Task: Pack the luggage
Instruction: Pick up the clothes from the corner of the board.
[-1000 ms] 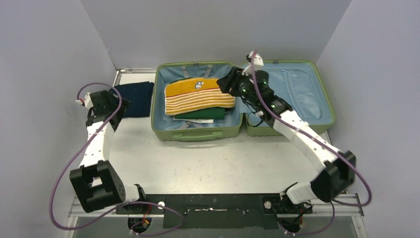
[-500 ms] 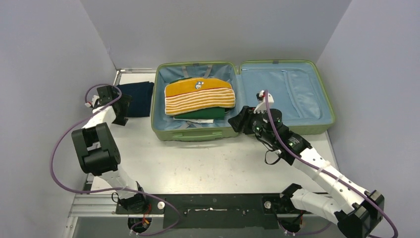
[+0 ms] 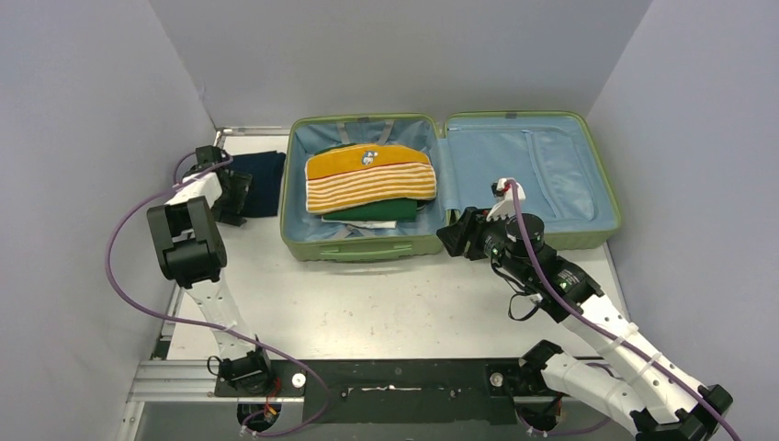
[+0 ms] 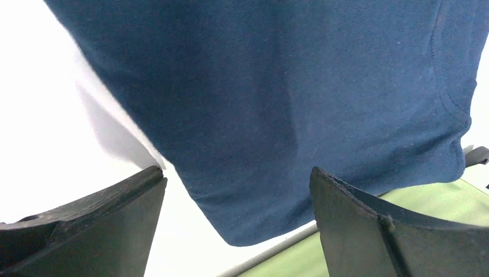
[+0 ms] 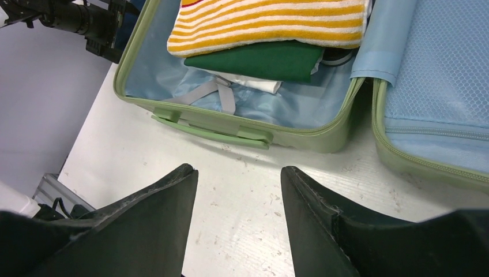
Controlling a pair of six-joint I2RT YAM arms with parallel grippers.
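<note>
Luggage (image 3: pixel 367 250) lies open on scuffed white table (image 3: pixel 386 308) between grey walls (image 3: pixel 395 55); both jaws spread.

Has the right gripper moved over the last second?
Yes. The right gripper has pulled back from over the centre hinge of the luggage toward the arm bases, and is now over the table in front of it.

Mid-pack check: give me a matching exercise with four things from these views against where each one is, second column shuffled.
Things:
1. navy garment
2. striped garment
3. green garment
4. right gripper

Places:
A. top of the stack in the luggage
B. on the table, left of the luggage
C. open, above bare table by the luggage's front edge
D. directly under the striped garment

Pairs: 1-B, 2-A, 3-D, 4-C
</note>
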